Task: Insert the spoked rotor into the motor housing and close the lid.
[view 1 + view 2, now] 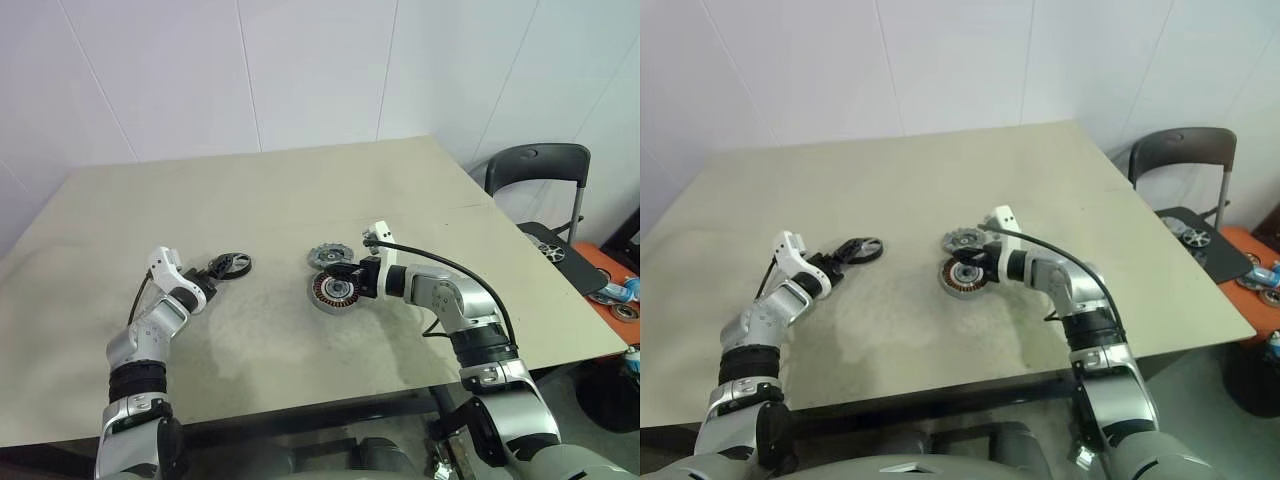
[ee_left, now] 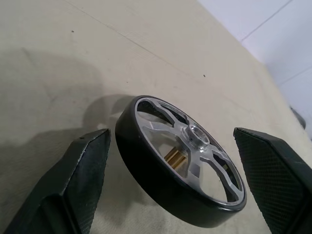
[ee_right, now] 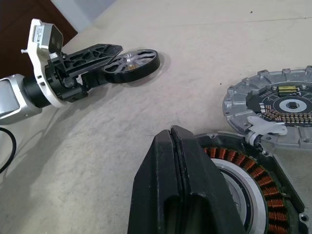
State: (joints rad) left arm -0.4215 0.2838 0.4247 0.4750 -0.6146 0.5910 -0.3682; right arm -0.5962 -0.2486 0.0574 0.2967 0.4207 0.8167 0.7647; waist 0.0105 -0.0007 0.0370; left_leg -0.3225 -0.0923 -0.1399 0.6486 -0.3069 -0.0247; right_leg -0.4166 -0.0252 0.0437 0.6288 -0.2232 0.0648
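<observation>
1. The table [image 1: 300, 200] is a beige, slightly scuffed top set against a white panelled wall; the three motor parts lie near its middle, toward the robot.
2. The spoked rotor [image 2: 183, 158] lies flat on the table on the robot's left side, well apart from the other two parts. Its dark rim surrounds silver spokes and a raised hub.
3. The left gripper [image 1: 215, 272] is spread wide, one black finger on each side of the rotor. In the left wrist view the fingers [image 2: 83, 180] flank the rim with a gap on both sides, so nothing is grasped.
4. The motor housing [image 1: 335, 292] sits flat near the table's centre, its copper windings ringing a pale inner disc.
5. The right gripper [image 3: 183, 190] is clenched, its two fingers pressed together with nothing between them. It hangs over the housing's far edge and hides part of the winding ring in the right wrist view; whether it touches the housing I cannot tell.
6. The lid [image 3: 278, 107] lies just beyond the housing, nearly touching it, with its inner face and circuit ring turned up.
7. Bare tabletop separates the rotor from the housing.
8. A black chair [image 1: 540, 170] stands past the table's right edge, its dark seat [image 1: 565, 255] carrying another round metal part.
</observation>
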